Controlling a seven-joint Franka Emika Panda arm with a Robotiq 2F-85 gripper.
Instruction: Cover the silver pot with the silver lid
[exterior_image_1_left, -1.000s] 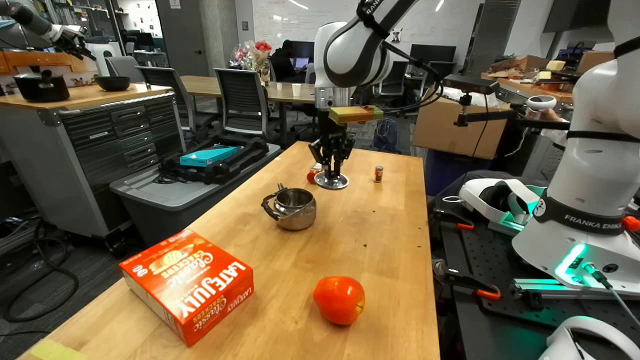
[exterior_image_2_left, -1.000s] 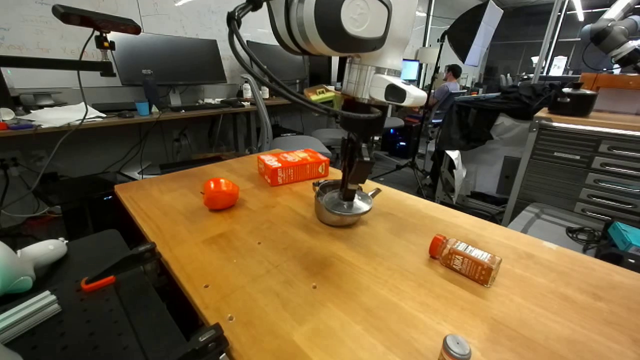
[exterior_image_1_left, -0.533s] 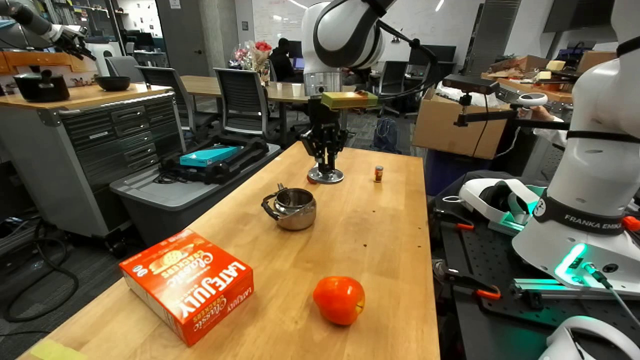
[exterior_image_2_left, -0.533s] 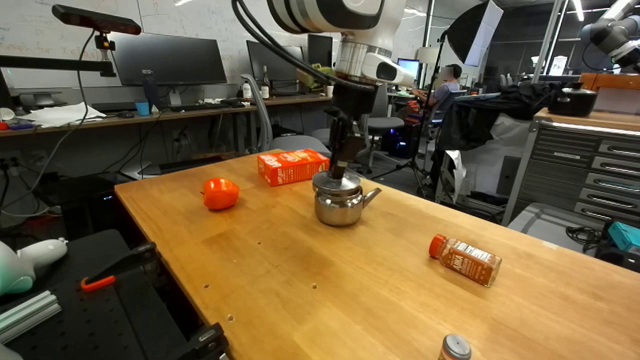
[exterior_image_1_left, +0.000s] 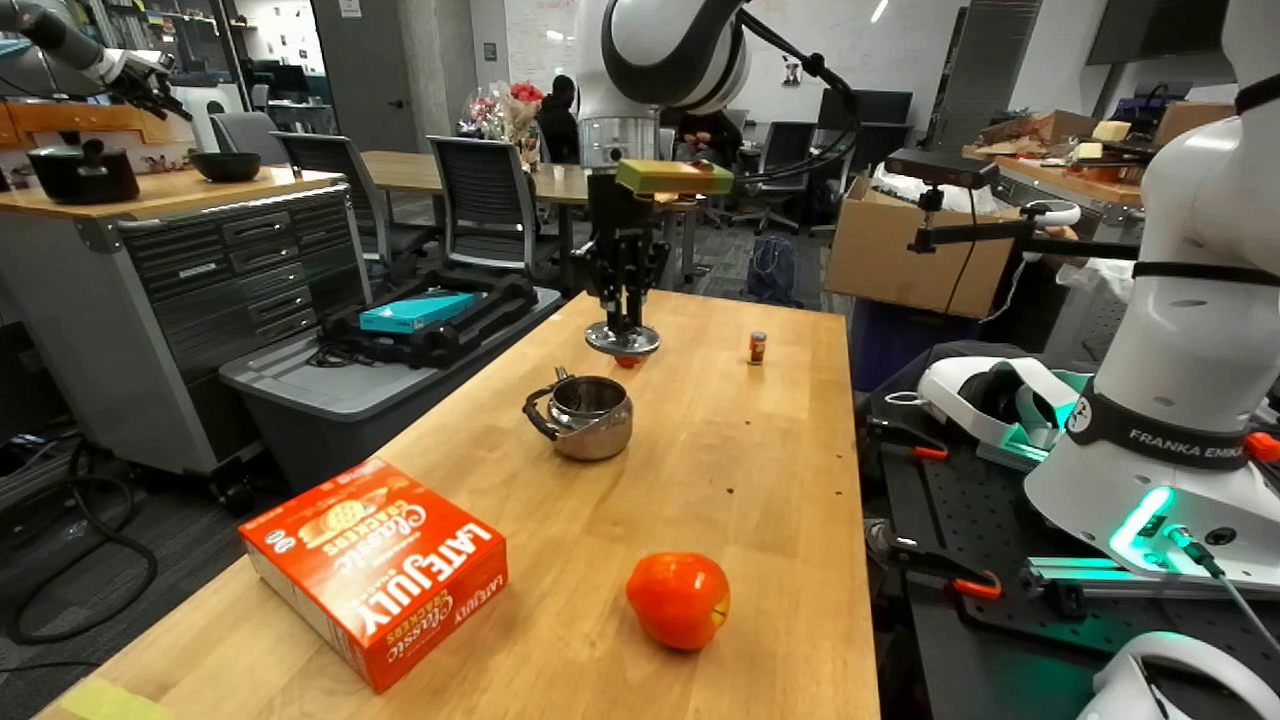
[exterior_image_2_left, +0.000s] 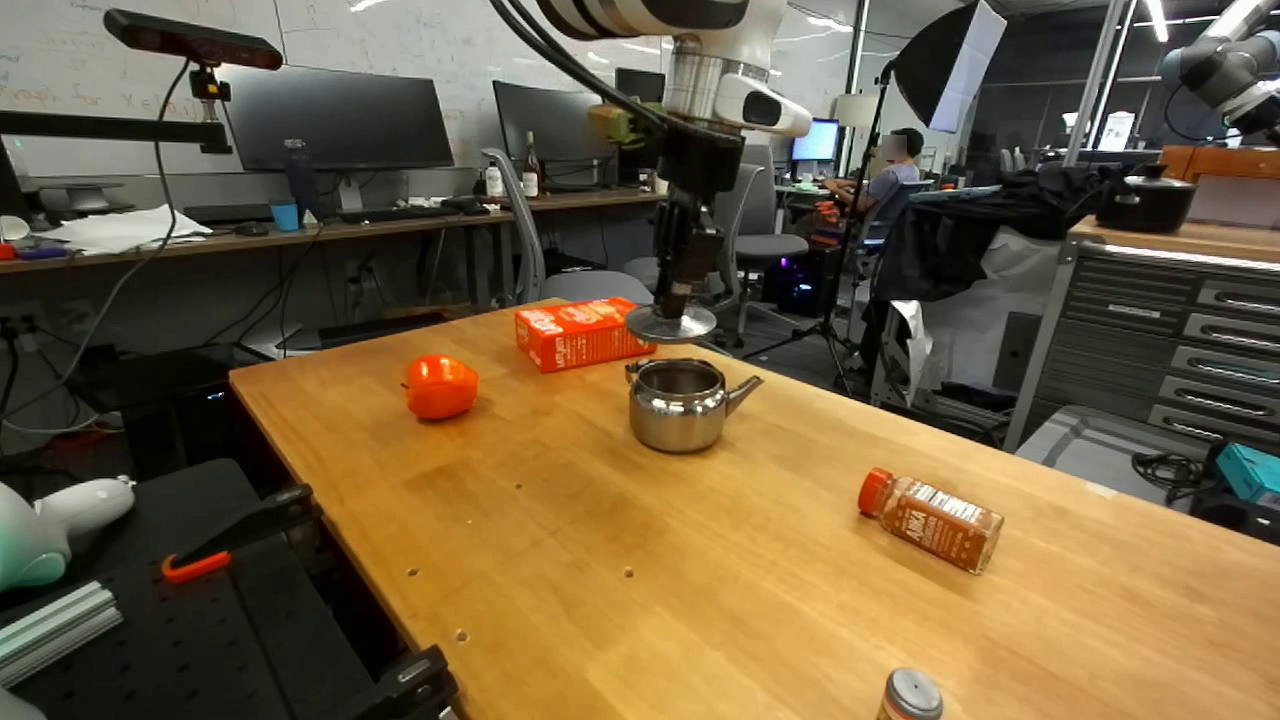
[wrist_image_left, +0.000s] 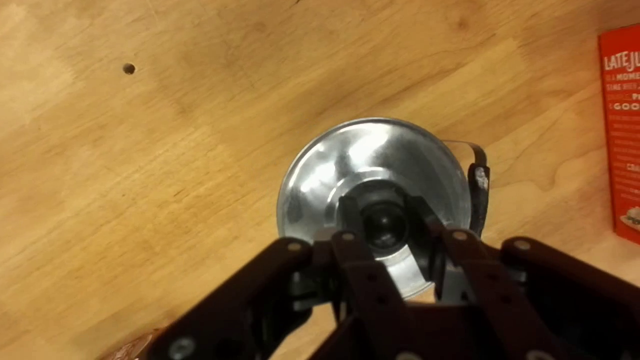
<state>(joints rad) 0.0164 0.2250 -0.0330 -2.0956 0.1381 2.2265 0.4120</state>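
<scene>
The silver pot (exterior_image_1_left: 595, 435) stands upright on the table, open at the top, with a spout and a dark side handle; it also shows in an exterior view (exterior_image_2_left: 678, 415). My gripper (exterior_image_2_left: 674, 300) is shut on the dark knob of the silver lid (exterior_image_2_left: 668, 324). The lid hangs roughly level in the air above the pot's height, apart from it; it also shows in an exterior view (exterior_image_1_left: 622, 340). In the wrist view the gripper (wrist_image_left: 382, 204) grips the knob and the lid (wrist_image_left: 370, 145) hides the pot's body; only the pot's handle (wrist_image_left: 478, 195) sticks out at the right.
A red cracker box (exterior_image_1_left: 375, 565) and a round red-orange fruit-like thing (exterior_image_1_left: 680, 600) stand on the table. A spice bottle with a red cap (exterior_image_2_left: 932, 520) lies on its side. A small jar (exterior_image_1_left: 757, 348) stands near the far end.
The lid, held in my gripper, has risen and moved sideways; in an exterior view it went from overlapping the pot to above its rim. The pot has not moved.
</scene>
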